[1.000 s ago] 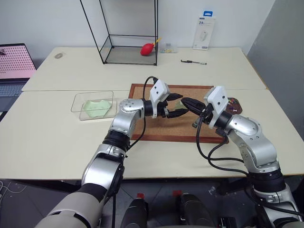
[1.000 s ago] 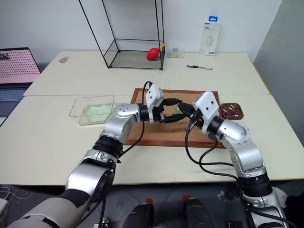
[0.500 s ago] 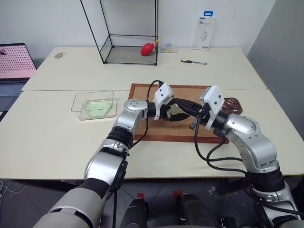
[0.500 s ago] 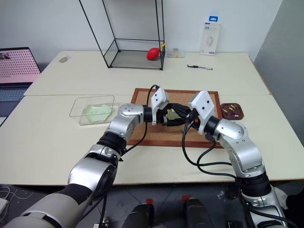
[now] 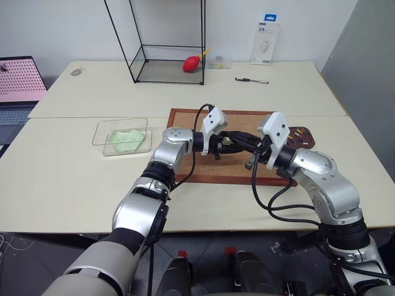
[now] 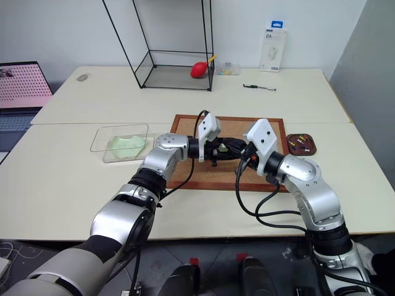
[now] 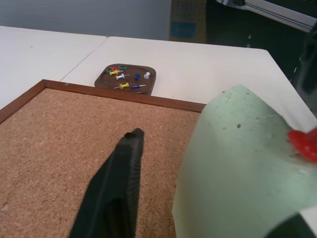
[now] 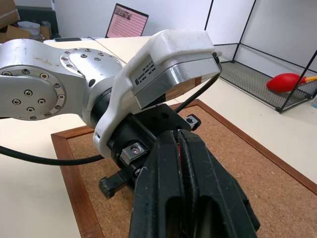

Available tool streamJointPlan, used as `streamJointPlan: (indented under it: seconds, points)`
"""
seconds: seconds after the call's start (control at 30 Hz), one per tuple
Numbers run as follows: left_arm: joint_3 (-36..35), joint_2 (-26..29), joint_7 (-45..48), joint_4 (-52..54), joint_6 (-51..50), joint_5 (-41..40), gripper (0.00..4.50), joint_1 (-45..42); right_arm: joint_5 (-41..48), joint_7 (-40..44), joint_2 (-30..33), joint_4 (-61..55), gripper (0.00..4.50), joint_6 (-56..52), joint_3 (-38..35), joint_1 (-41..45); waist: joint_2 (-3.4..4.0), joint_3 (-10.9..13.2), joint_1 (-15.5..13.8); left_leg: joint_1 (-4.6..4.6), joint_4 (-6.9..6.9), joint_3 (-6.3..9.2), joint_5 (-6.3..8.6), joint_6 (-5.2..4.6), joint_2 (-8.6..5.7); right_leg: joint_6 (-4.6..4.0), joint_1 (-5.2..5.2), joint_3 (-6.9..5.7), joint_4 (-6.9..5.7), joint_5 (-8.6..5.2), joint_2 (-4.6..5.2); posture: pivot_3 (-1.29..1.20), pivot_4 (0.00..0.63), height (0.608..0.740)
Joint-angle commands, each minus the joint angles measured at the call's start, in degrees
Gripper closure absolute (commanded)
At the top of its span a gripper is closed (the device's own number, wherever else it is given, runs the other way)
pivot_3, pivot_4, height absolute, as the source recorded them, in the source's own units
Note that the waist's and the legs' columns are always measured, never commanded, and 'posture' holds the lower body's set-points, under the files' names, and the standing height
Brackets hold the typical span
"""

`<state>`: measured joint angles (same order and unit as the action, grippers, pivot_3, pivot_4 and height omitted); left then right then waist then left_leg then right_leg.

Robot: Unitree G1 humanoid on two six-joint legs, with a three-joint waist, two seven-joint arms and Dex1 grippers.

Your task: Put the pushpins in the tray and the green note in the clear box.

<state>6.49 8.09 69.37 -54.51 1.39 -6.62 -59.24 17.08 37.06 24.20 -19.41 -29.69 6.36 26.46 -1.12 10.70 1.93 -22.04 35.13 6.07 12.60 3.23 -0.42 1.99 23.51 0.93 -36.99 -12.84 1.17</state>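
The green note stands upright in the air above the corkboard, with a red pushpin stuck through it. My right gripper is shut and reaches in from the right to the note; where it grips is hidden. My left gripper meets it from the left, open, with the note between its fingers and one finger standing clear of the paper. The dark brown tray lies just right of the corkboard and holds several pushpins. The clear box sits to the left.
A wavy pale green sheet lies in the clear box. At the back stand a black-framed glass case with a red bulb, a white package and a pen. A laptop sits far left.
My left gripper has moved right to meet the right gripper, and its fingers have narrowed around the green note. The right gripper has stayed in place, still shut.
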Motion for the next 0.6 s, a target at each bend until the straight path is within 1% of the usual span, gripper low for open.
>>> streamJointPlan:
  seconds: [0.03, 0.23, 0.47, 0.6]
  points:
    - [-0.45, 0.29, 0.91, 1.10, -0.12, -0.42, 3.35, -1.07, 0.85, -0.07, -0.24, -2.40, 4.50, 0.09, -0.37, 1.65, 0.00, 0.00, 0.00, 0.00, 0.00, 0.00, 0.00, 0.00, 0.00, 0.00, 0.00, 0.00, 0.00, 0.00, 0.00, 0.00, 0.150, 0.740]
    - [-0.77, 0.44, 0.89, 0.93, -0.68, -0.57, 4.47, -0.97, 0.72, -0.19, -0.43, -2.36, 4.50, 0.14, -0.34, 1.66, 0.00, 0.00, 0.00, 0.00, 0.00, 0.00, 0.00, 0.00, 0.00, 0.00, 0.00, 0.00, 0.00, 0.00, 0.00, 0.00, 0.150, 0.740]
    - [-1.55, 0.30, 1.05, 1.52, -1.78, -1.45, 4.49, -0.46, 0.53, -0.41, -0.54, -2.27, 4.50, 0.35, -0.50, 1.69, 0.00, 0.00, 0.00, 0.00, 0.00, 0.00, 0.00, 0.00, 0.00, 0.00, 0.00, 0.00, 0.00, 0.00, 0.00, 0.00, 0.150, 0.740]
    - [-1.89, 0.16, 0.99, 2.29, -1.93, -1.60, 4.49, -0.03, -0.77, -2.21, -0.86, -1.39, 4.50, 0.57, -0.82, 1.78, 0.00, 0.00, 0.00, 0.00, 0.00, 0.00, 0.00, 0.00, 0.00, 0.00, 0.00, 0.00, 0.00, 0.00, 0.00, 0.00, 0.150, 0.740]
